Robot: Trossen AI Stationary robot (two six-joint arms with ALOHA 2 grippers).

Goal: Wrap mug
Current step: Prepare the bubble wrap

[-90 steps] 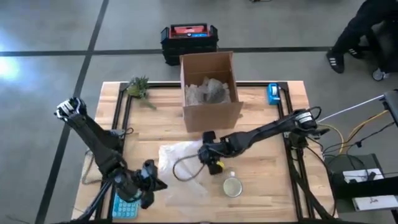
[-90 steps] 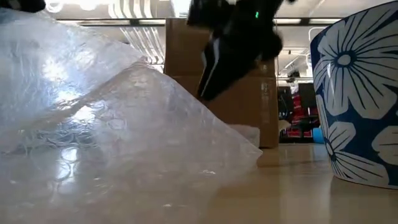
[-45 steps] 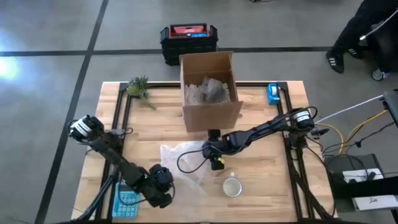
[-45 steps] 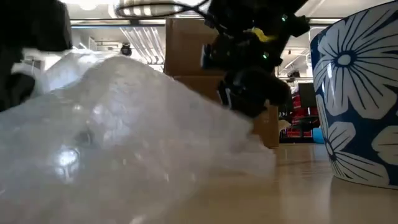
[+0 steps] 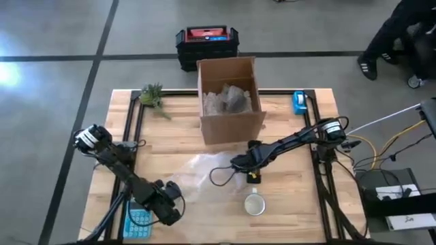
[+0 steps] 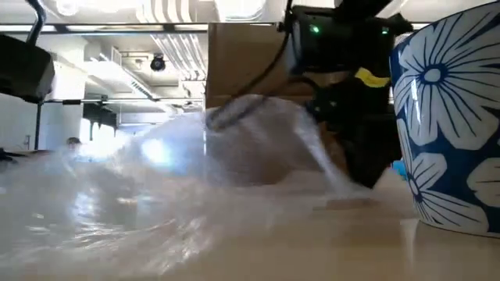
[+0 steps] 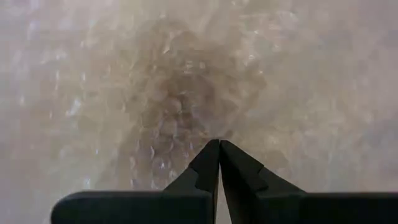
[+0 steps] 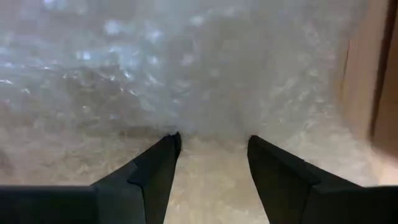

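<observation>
Pinching bubble wrap [image 7: 186,99], left fingers [image 7: 208,163] clenched, right fingers [image 8: 163,163] spread apart over wrap.

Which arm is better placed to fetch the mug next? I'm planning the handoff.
Probably the right. Its gripper is open and sits close to the mug, while the left gripper is shut on the bubble wrap, across the sheet from the mug.

a workshop or lab: polished concrete floor [image 5: 54,41], black toolbox [image 5: 207,45], framed wooden workbench [image 5: 289,143].
</observation>
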